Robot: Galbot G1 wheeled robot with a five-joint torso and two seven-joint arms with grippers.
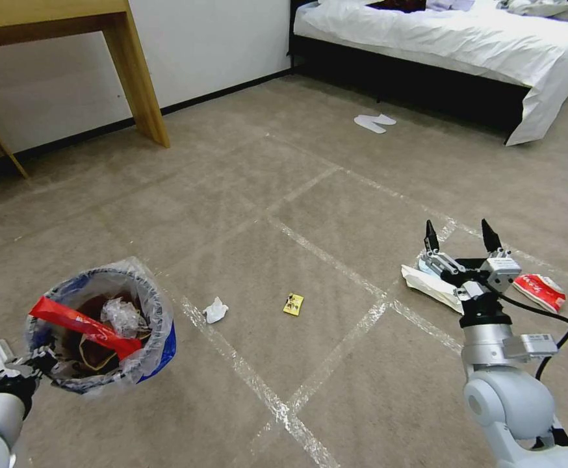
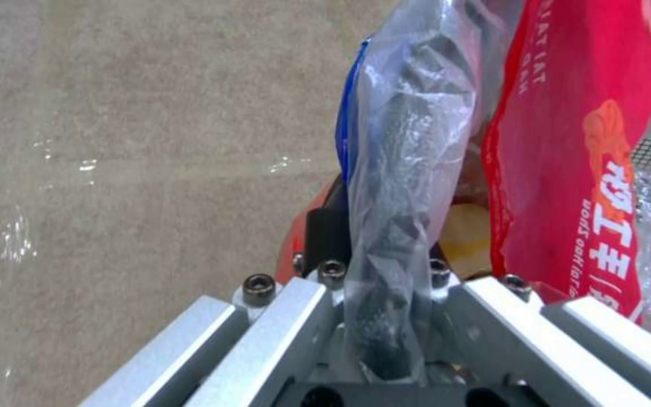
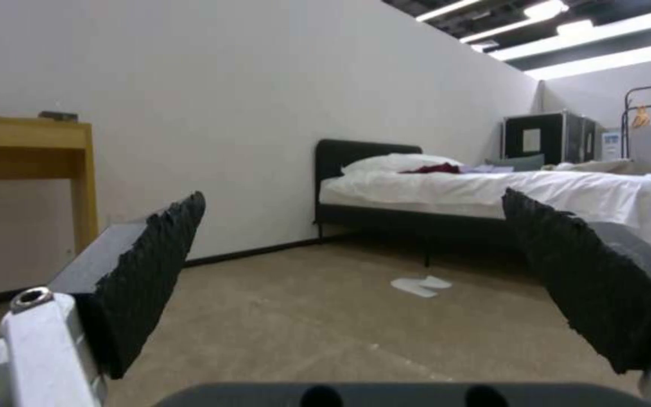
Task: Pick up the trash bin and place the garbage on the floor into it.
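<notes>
The trash bin (image 1: pixel 142 354) hangs just above the carpet at the left, lined with a clear bag, and my left gripper (image 1: pixel 45 362) is shut on its near rim. The left wrist view shows the bagged rim (image 2: pixel 397 169) pinched between the fingers, with a red wrapper strip (image 2: pixel 567 141) inside. A brown bag and crumpled material also lie in the bin. On the floor lie a white tissue (image 1: pixel 216 310), a yellow wrapper (image 1: pixel 293 303), a white packet (image 1: pixel 427 286) and a red-white packet (image 1: pixel 541 290). My right gripper (image 1: pixel 461 235) is open above the white packet, its fingers (image 3: pixel 152 265) holding nothing.
A wooden table (image 1: pixel 134 78) stands against the wall at the far left. A bed (image 1: pixel 459 39) with white sheets fills the far right, with white slippers (image 1: pixel 375 122) on the carpet before it. Tape lines cross the carpet.
</notes>
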